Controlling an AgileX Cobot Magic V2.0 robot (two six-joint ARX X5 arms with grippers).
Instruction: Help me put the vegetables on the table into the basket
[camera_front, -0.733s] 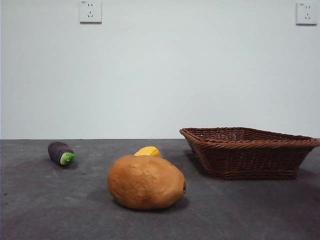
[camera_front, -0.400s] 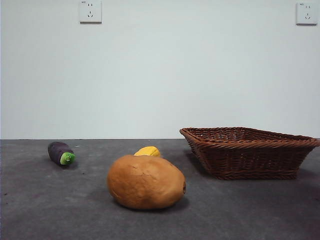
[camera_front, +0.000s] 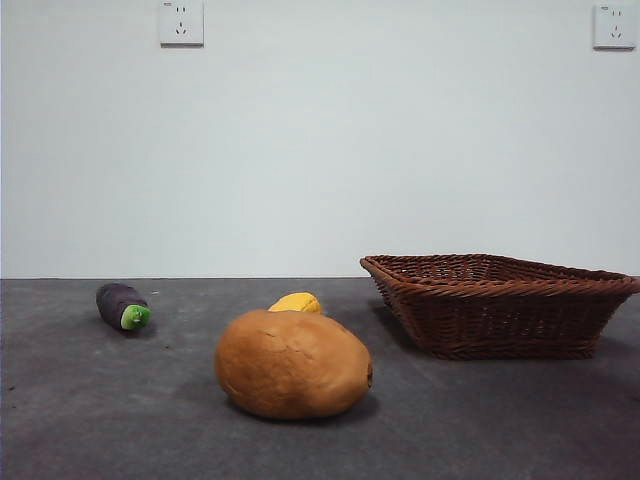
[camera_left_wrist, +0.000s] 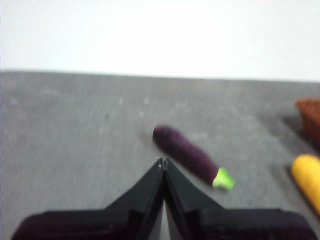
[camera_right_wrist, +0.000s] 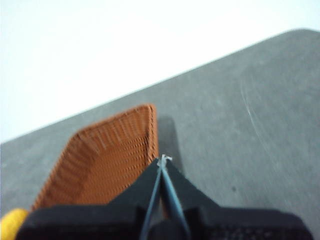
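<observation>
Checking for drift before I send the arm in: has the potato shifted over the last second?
No. In the front view the potato lies in the same spot, the same gap from the basket, with the yellow piece behind it.

The worktop (camera_front: 80, 420) is a flat, dark grey matte surface with faint light specks, running back to a pale wall. Four things lie directly on it. A large brown potato (camera_front: 292, 363) sits nearest the front view's camera, about mid-width. Just behind it, partly hidden, is a small yellow piece (camera_front: 296, 302). An eggplant (camera_front: 121, 306) lies on its side well to the left in that view, its green cap turned toward the camera. A brown wicker basket (camera_front: 497, 304) stands to the right, apart from the potato, nothing showing above its rim.
</observation>
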